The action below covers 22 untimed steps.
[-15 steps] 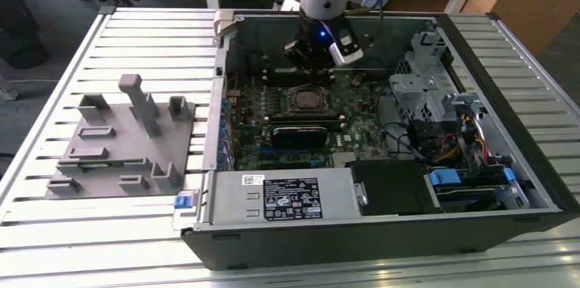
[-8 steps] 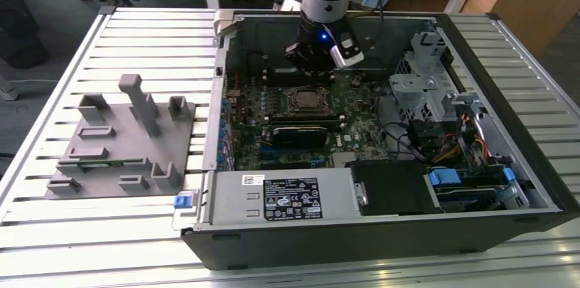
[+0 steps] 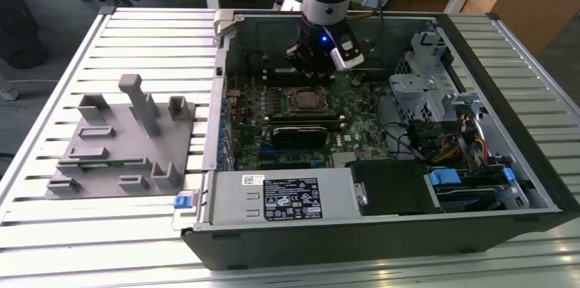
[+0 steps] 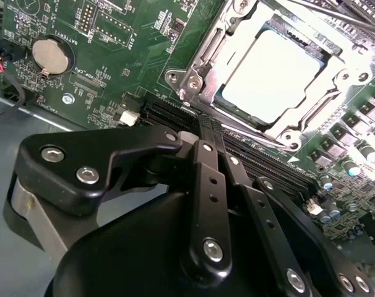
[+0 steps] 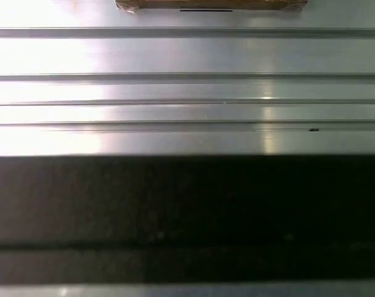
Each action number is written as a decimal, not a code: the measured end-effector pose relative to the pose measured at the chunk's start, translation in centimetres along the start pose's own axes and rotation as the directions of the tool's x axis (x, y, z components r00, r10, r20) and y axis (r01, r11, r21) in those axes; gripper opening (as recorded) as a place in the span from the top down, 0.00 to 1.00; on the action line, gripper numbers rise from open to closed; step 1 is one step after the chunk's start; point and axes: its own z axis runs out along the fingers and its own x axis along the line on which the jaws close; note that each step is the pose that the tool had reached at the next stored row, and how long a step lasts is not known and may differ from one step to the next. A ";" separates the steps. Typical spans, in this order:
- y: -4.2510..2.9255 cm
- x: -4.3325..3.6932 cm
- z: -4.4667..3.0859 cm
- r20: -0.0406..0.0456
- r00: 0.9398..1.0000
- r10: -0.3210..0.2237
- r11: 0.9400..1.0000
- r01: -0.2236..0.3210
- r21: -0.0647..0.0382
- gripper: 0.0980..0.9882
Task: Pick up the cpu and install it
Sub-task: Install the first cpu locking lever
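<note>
Cpu (image 4: 271, 74) lay seated flat in socket (image 4: 206, 93) on board (image 4: 113, 62), square, no long axis; gripper (image 3: 319, 70) hung just beyond socket's far edge, apart from chip; fingers were shut on nothing

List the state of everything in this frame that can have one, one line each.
cpu: seated in the motherboard socket, silvery top facing up.
socket frame: sits around the cpu.
gripper: above the motherboard beside the socket, holding nothing.
computer case: lying on its side, side panel off.
grey fixture: holds a green memory stick.
</note>
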 end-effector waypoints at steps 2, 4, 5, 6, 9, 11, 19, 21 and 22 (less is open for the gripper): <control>0.02 -0.01 -0.12 0.000 1.000 0.000 1.000 0.000 0.000 0.99; 0.03 -0.02 -0.14 0.000 1.000 0.000 1.000 0.000 0.000 0.99; 0.03 -0.01 -0.13 0.000 1.000 0.000 1.000 0.000 0.005 0.99; 0.02 -0.01 -0.09 0.001 1.000 0.000 1.000 0.000 0.011 0.99; 0.01 -0.01 0.04 0.001 1.000 -0.001 1.000 0.001 0.028 0.99; 0.03 0.00 0.11 0.001 1.000 -0.001 0.999 0.001 0.033 0.99; 0.17 -0.02 0.32 0.001 1.000 -0.001 0.999 0.001 0.036 0.99; 0.20 -0.03 0.32 0.001 1.000 -0.001 0.999 0.001 0.035 0.99; 0.22 -0.03 0.24 0.001 1.000 -0.001 0.999 0.001 0.035 0.99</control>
